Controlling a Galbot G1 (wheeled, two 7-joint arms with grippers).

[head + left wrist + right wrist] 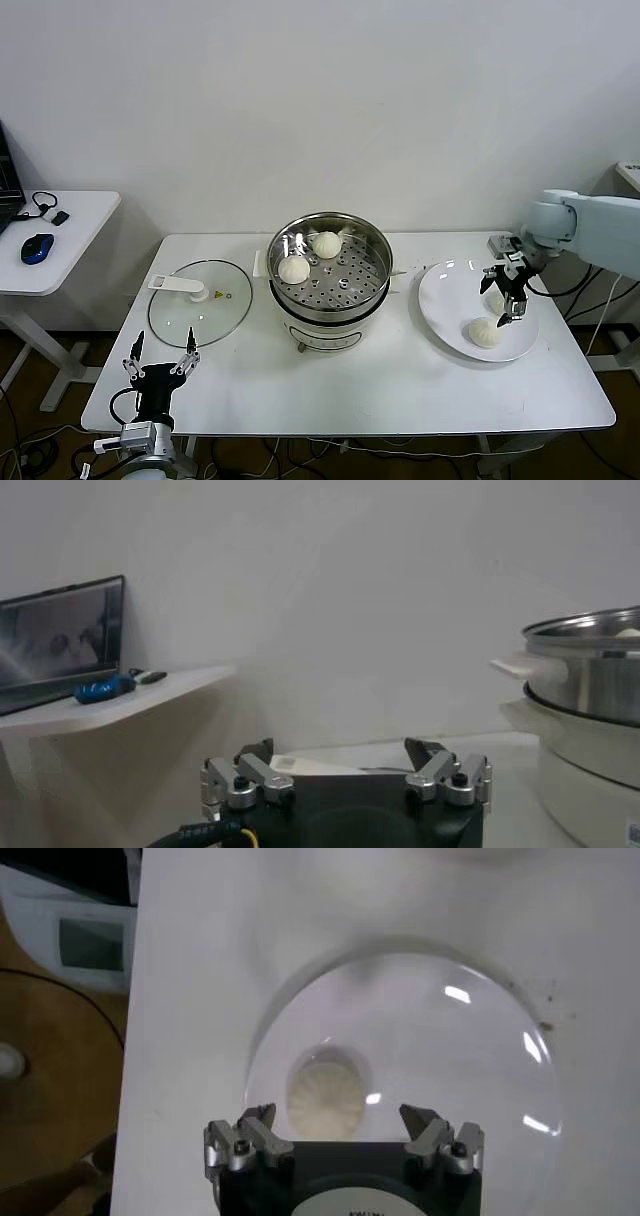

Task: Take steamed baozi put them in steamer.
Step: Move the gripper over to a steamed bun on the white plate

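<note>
The right tool (505,293), wide open and empty, should be centred over a bun (484,332) on the plate (440,300) before being closed gently.

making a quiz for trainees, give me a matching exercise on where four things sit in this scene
Things:
1. glass lid
2. steamer
3. white plate
4. blue mouse

Places:
A. side table on the robot's left
B. under the open right end effector
C. middle of the table, two baozi inside
D. flat on the table, left of the steamer

Pairs: 1-D, 2-C, 3-B, 4-A
</note>
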